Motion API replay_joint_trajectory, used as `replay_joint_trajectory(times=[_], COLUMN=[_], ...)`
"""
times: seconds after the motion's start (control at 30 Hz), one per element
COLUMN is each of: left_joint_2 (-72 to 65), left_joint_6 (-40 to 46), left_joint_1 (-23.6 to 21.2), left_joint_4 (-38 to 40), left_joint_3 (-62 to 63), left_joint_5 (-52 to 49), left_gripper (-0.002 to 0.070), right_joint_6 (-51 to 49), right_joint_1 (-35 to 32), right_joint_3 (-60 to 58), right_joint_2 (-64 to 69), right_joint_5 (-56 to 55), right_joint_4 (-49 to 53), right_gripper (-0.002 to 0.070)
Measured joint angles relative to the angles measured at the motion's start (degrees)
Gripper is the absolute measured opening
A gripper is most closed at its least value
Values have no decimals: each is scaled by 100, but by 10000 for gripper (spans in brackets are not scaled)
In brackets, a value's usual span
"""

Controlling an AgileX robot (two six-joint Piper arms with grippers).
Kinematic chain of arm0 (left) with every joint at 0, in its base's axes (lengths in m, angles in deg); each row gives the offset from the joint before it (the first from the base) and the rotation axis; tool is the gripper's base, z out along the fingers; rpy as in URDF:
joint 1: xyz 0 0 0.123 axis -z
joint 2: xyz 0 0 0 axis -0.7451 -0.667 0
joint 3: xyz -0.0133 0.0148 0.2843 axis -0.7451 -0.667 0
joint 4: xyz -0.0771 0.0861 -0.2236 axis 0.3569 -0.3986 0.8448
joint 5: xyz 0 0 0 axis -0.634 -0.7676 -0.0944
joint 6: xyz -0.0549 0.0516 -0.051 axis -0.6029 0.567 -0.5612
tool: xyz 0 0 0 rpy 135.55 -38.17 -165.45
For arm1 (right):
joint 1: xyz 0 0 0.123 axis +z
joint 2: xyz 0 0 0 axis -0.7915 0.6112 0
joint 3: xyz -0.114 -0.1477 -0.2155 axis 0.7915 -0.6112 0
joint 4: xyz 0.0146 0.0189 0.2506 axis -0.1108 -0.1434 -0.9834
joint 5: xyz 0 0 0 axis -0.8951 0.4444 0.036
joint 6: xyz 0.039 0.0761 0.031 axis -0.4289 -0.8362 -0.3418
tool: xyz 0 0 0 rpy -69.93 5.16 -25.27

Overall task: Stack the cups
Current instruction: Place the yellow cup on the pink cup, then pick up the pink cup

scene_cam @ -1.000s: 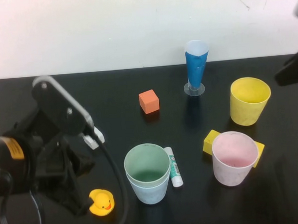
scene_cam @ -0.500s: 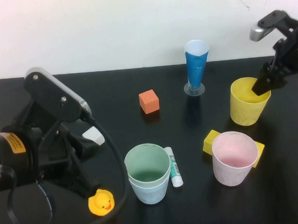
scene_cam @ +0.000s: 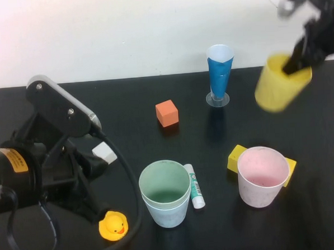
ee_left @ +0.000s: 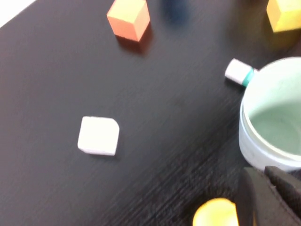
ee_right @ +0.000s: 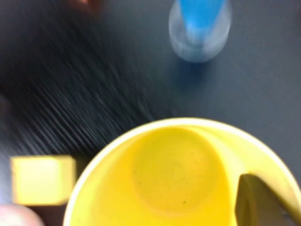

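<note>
- The right gripper (scene_cam: 297,62) is up in the air at the far right, above the tabletop (scene_cam: 127,104). It is pinched on the rim of the yellow cup (scene_cam: 280,88), with one finger inside the cup.
- The yellow cup hangs off the tabletop and tips a little. It is near the blue cone glass (scene_cam: 220,72) but not touching it.
- The right wrist view looks down into the yellow cup (ee_right: 188,183), and one dark finger (ee_right: 256,200) shows at its rim.
- The green cup (scene_cam: 165,184) already sits inside the light blue cup (scene_cam: 167,212) at the near middle of the tabletop. So one stack is made.
- The pink cup (scene_cam: 263,176) stands alone to the right of that stack, just in front of a yellow block (scene_cam: 236,156).
- I think two cups are done and two are left. The yellow cup is on its way, and the pink cup is not picked up yet.
- The left gripper (ee_left: 268,197) is high up on the left side, close to the yellow duck (scene_cam: 113,226) and the cup stack. Its fingers are shut. It does not seem to hold anything.
- A white stick (scene_cam: 195,185) lies right beside the stack. An orange block (scene_cam: 167,113) and a small white block (scene_cam: 104,153) sit apart from the cups.
</note>
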State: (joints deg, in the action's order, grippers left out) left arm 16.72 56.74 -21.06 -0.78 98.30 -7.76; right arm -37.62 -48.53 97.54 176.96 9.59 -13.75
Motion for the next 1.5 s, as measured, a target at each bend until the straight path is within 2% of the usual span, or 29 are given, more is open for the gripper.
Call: replay_joint_trajectory(times=[0.2, 0.4, 0.67, 0.97, 1.03, 1.2, 1.3, 1.4, 1.5], left_joint_2=[0, 0, 0, 0, 0, 0, 0, 0, 0], left_joint_6=[-27, -170, -224, -229, -229, -229, -229, -229, -229], left_joint_1=[0, 0, 0, 0, 0, 0, 0, 0, 0], left_joint_4=[-249, -204, -154, -124, -124, -124, -124, -124, -124], left_joint_3=[0, 0, 0, 0, 0, 0, 0, 0, 0], left_joint_5=[-478, -569, -569, -520, -520, -472, -461, -458, -448], left_gripper=[1, 1, 1, 1, 1, 1, 1, 1, 1], right_joint_6=[-517, -846, -842, -691, -665, -638, -629, -616, -464], right_joint_1=[818, 1585, 1728, 1728, 1728, 1728, 1728, 1728, 1728], right_joint_3=[-164, -1416, -2922, -3093, -3093, -3093, -3093, -3093, -3093], right_joint_2=[-1534, -2791, -2715, -2224, -2060, -1668, -1450, -1290, -1187], right_joint_5=[91, 198, -294, -548, -548, -595, -614, -629, -629], right_joint_4=[725, 1060, 1184, 1184, 1184, 1184, 1184, 1134, 1068], right_gripper=[27, 27, 27, 36, 72, 239, 288, 275, 158])
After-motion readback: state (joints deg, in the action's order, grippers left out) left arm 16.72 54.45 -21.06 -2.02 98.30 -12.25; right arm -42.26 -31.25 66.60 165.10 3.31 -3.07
